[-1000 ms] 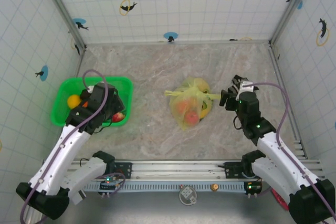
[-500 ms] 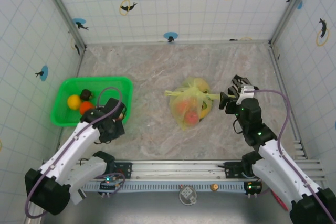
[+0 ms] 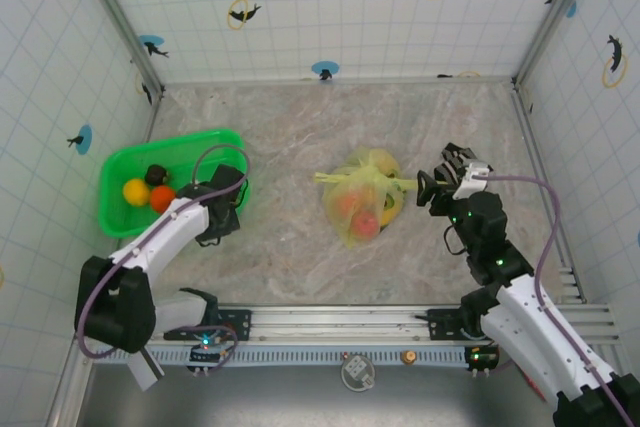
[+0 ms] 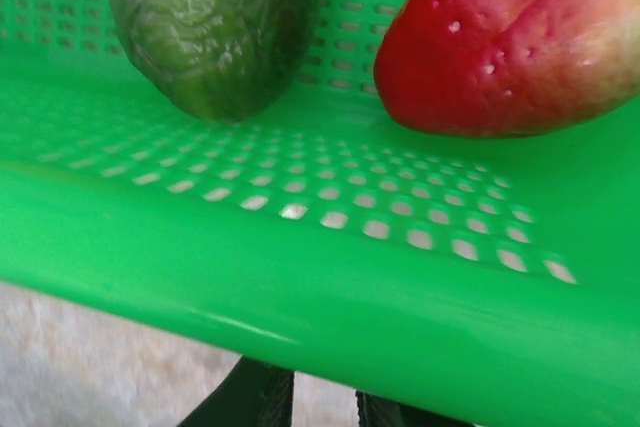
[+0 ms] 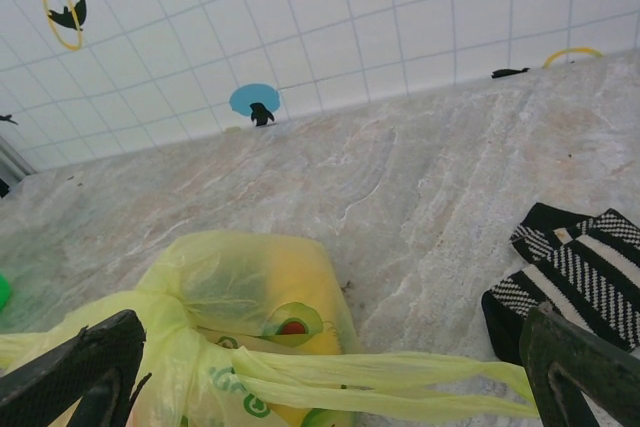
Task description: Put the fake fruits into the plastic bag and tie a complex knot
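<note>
The plastic bag (image 3: pixel 360 202) lies mid-table with orange, red and yellow fake fruits showing through its film; its knot (image 3: pixel 368 177) sits on top with strap ends sticking out sideways. In the right wrist view the bag (image 5: pixel 240 307) is close below, and a strap (image 5: pixel 400 382) trails right. My right gripper (image 3: pixel 440 187) (image 5: pixel 330 332) stands wide open just right of the bag, holding nothing. More fruits lie in the green basket (image 3: pixel 115 172): yellow (image 3: pixel 135 191), orange (image 3: pixel 162 197), dark brown (image 3: pixel 156 174), plus a green one (image 4: pixel 215 27) and a red one (image 4: pixel 510 37). My left gripper (image 3: pixel 226 209) (image 4: pixel 325 409) is at the basket's near right rim (image 4: pixel 300 287), jaws slightly apart and empty.
A black-and-white striped cloth (image 5: pixel 570 267) lies on the stone table right of the bag, under the right gripper. Tiled walls close in the table at the back and both sides. Bare table (image 3: pixel 290 137) stretches between basket and bag.
The left gripper has drawn back from over the basket to its near right rim and parted its jaws a little. The basket has turned and slid slightly back. The right arm shifted slightly.
</note>
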